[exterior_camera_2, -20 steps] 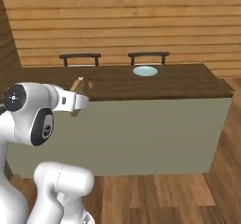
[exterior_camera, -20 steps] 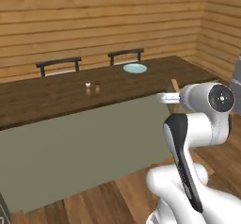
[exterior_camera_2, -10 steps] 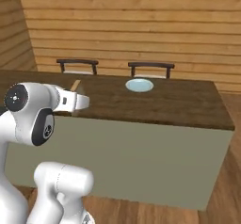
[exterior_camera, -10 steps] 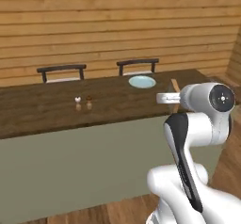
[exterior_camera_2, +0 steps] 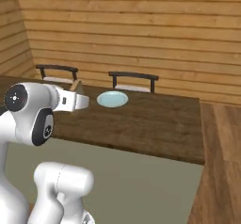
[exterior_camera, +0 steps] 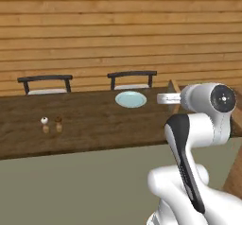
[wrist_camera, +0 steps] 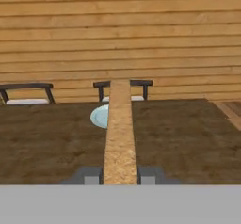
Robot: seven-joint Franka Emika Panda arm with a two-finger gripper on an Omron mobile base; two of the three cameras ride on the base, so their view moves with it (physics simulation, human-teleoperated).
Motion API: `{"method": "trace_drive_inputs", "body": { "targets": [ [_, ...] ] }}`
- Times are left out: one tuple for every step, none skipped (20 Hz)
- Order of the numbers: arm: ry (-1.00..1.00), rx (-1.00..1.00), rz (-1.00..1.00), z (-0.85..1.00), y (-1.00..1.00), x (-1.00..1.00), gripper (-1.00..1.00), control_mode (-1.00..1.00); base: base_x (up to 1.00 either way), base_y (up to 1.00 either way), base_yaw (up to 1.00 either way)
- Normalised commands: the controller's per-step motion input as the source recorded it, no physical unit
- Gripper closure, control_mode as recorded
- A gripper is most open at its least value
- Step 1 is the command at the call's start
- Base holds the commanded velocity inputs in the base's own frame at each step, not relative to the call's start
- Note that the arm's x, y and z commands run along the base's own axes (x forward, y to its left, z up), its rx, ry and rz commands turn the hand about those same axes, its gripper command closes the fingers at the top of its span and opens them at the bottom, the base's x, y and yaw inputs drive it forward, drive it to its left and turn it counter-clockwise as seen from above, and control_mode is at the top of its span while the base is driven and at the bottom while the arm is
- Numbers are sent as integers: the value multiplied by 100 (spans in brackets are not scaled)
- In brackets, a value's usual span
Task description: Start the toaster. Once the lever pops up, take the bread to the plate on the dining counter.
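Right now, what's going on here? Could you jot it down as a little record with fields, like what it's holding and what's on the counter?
held: the bread, a tan slice seen edge-on, clamped between the fingers of the gripper
destination: the plate, round, pale blue, nothing on it
surface: the dining counter, dark wood with a pale grey-green front
also on counter: two small shakers, left of the plate in the left base view
behind counter: two dark chairs against the plank wall
bread on plate: not yet

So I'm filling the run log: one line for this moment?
stage: carrying | gripper: shut on bread | plate: bare, on dining counter | toaster step: done
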Motion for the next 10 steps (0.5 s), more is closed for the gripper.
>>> {"method": "trace_drive_inputs", "body": {
  "targets": [
    [0, 0, 0, 0, 0, 0, 100, 100, 83, -55, 16],
    [0, 0, 0, 0, 0, 0, 100, 100, 85, -46, 15],
    [0, 0, 0, 0, 0, 0, 100, 100, 91, -41, 15],
    [0, 0, 0, 0, 0, 0, 100, 100, 91, -41, 16],
    [0, 0, 0, 0, 0, 0, 100, 100, 88, -37, 16],
    [0, 0, 0, 0, 0, 0, 100, 100, 79, -26, 16],
    [0, 0, 0, 0, 0, 0, 100, 100, 71, -16, 17],
    [0, 0, 0, 0, 0, 0, 100, 100, 78, -9, 17],
    [0, 0, 0, 0, 0, 0, 100, 100, 79, -3, 17],
    [0, 0, 0, 0, 0, 0, 100, 100, 69, 0, 18]
  ]
}}
